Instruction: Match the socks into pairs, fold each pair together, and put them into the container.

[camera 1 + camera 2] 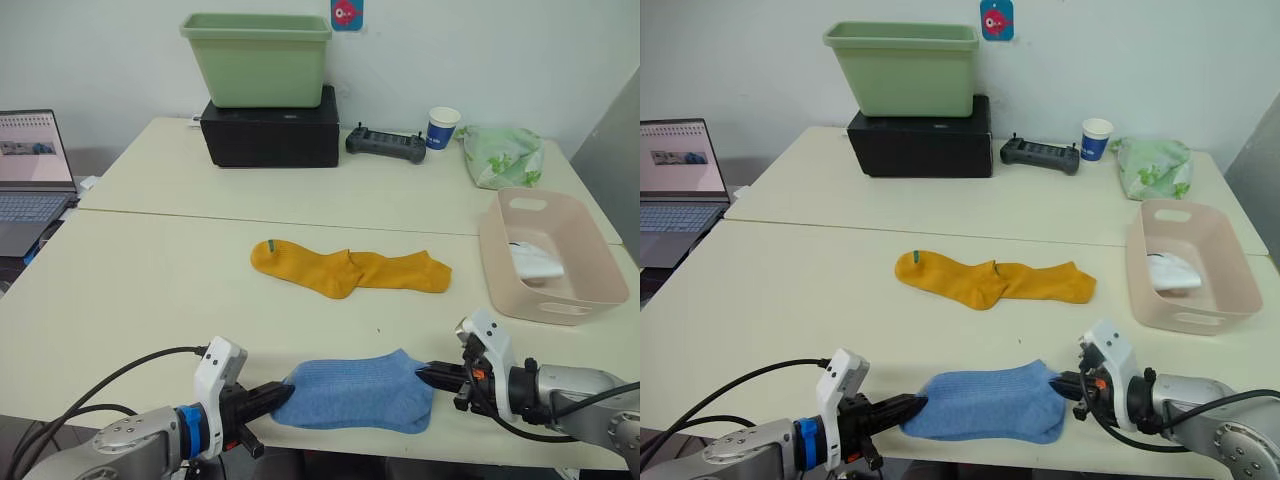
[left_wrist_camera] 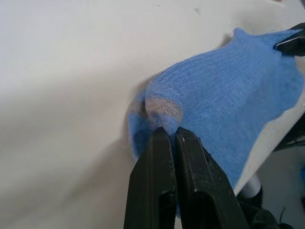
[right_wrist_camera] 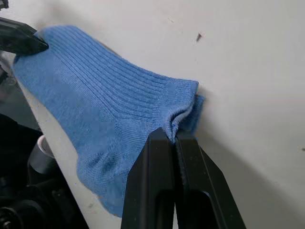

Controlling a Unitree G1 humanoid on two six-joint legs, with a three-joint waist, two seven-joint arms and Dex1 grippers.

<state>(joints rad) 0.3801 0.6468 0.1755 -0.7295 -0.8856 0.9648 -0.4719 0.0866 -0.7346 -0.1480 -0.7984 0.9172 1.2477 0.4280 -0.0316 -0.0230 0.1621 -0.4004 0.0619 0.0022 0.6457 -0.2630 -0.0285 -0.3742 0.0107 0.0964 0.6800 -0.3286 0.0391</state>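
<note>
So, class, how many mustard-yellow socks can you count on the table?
1: the mustard-yellow sock lies flat at the table's middle. None seems hidden, though one could lie under another.

Your left gripper [image 1: 278, 396] and right gripper [image 1: 424, 376] point toward each other, low and level, jaws of both pinched closed on cloth.

Two cream tables [image 1: 150, 300] pushed together — plain white wall [image 1: 500, 50] behind.
</note>
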